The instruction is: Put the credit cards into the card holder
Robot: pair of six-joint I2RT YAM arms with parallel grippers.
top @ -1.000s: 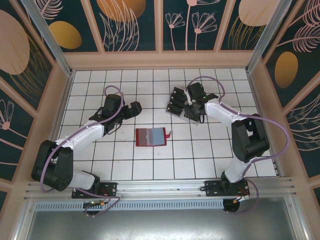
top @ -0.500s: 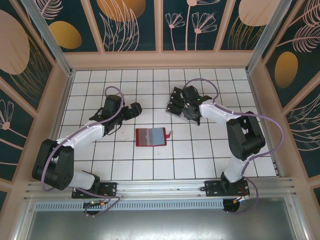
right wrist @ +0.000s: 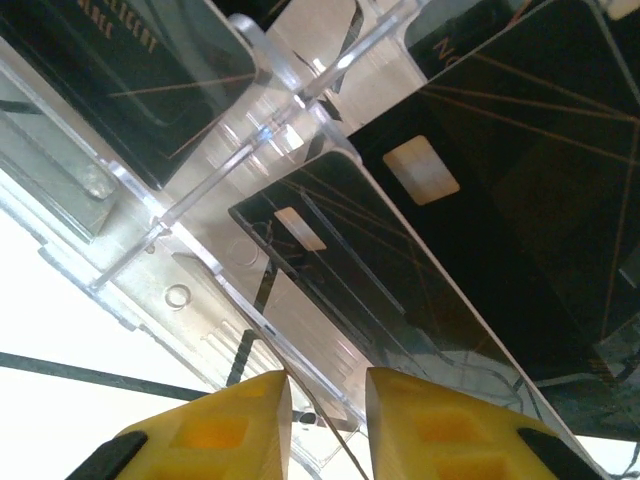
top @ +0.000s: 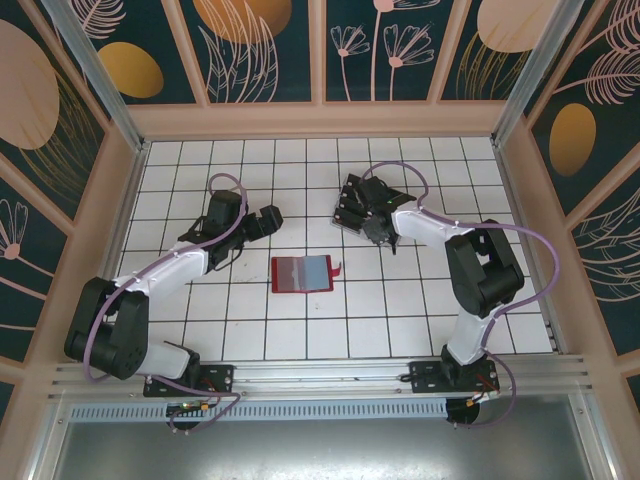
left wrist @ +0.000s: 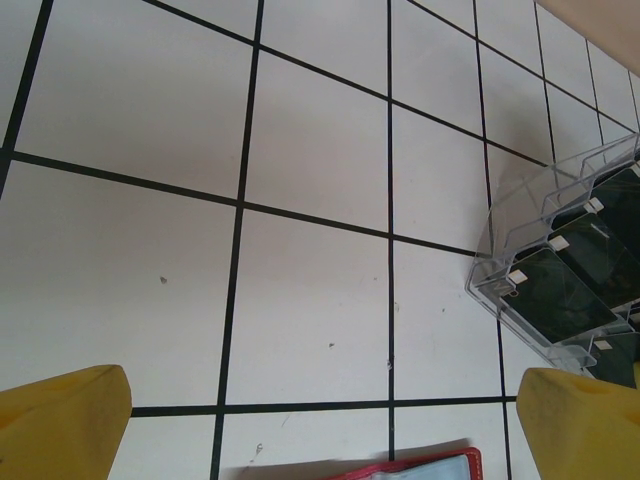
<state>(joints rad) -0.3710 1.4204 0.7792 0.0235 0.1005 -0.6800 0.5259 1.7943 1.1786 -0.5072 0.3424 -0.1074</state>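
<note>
Right wrist close-up: reaching into the clear rack [right wrist: 180, 290] with the right gripper [right wrist: 328, 420], fingertips set to a narrow slot at its front lip, just below the credit cards [right wrist: 420, 260] leaning in its tiers, presumably to catch one by its lower edge; cannot tell whether anything is pinched. Left of the rack, hovering with the left gripper [left wrist: 320, 430] spread wide and empty, likely waiting. Near and left of the rack, lying unfolded, the card holder [top: 301, 273], ready to receive.

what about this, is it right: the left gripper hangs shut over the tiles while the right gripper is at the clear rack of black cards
Not shut: the left wrist view shows the left gripper open, fingers wide apart. The right gripper is at the clear rack of black cards.
</note>
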